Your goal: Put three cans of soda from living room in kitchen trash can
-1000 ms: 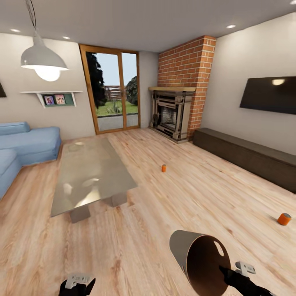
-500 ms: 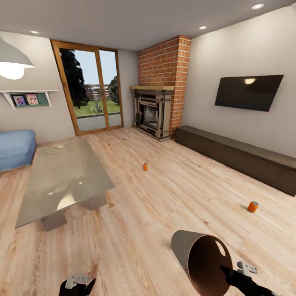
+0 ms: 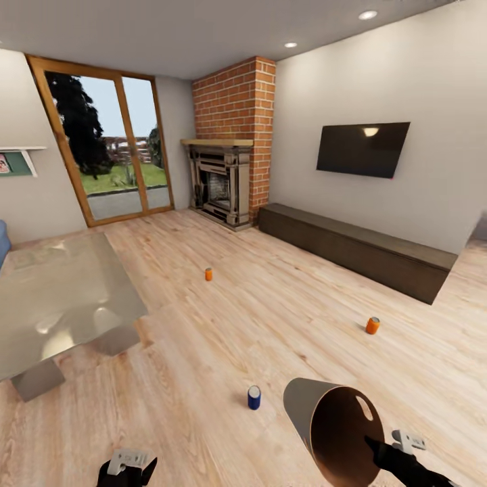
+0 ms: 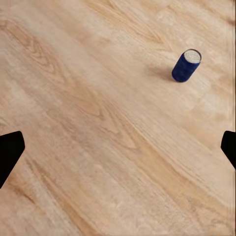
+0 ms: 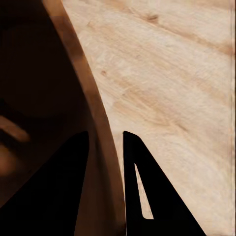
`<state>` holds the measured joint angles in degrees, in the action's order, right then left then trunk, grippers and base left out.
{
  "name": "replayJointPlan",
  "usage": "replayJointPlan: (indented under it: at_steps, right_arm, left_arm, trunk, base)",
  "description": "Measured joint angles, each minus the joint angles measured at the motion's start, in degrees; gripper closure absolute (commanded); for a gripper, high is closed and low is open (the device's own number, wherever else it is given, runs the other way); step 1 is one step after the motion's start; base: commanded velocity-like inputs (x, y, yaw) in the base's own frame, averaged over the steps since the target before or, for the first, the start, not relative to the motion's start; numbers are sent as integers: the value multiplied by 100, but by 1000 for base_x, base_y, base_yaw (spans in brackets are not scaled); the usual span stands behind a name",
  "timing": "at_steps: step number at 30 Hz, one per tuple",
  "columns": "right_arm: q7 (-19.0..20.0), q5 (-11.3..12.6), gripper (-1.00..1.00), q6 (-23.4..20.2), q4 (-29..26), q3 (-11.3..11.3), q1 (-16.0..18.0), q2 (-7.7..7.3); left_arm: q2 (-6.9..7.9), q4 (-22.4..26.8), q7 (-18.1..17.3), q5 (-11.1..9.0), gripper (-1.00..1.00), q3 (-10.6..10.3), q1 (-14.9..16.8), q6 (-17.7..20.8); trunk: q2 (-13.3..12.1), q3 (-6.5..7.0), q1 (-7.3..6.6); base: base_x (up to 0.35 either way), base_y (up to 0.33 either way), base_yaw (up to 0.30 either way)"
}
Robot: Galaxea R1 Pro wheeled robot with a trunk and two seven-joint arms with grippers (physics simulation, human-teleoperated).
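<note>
The right fingers pinched the grey, copper-lined tapered bucket's rim; the left fingers stood spread above the light wood floor.

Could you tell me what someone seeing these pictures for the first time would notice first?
Probably the bin close to the camera, tipped on its side with its coppery inside showing, its rim clamped by the right hand. Next come the cans standing on the wood floor: a blue can near the bin, an orange can toward the long dark cabinet, and another orange one farther off, toward the brick fireplace.
</note>
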<state>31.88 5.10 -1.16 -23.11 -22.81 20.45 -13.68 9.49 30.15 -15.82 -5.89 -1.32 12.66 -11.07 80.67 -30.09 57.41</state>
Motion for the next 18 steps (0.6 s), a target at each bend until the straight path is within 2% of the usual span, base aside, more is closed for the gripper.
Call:
replayJointPlan:
  at_steps: [4, 9, 14, 18]
  right_arm:
    - [38, -1, 100, 15, 1, 3, 0, -3]
    - [89, 2, 100, 85, -10, 14, -2, -3]
    - [83, 17, 100, 358, -16, 1, -7, 16]
    - [77, 16, 100, 367, -6, 11, -6, 14]
  left_arm:
    - [-2, 2, 0, 0, -100, 0, 0, 0]
    - [0, 20, 0, 0, -100, 0, 0, 0]
    - [0, 14, 0, 0, -100, 2, 0, 0]
    - [0, 18, 0, 0, -100, 1, 0, 0]
  trunk:
    - [0, -9, 0]
    - [0, -13, 0]
    - [0, -14, 0]
    - [0, -18, 0]
  base:
    - [106, -245, -188]
    - [192, -131, -52]
    - [213, -56, -12]
    - [218, -11, -22]
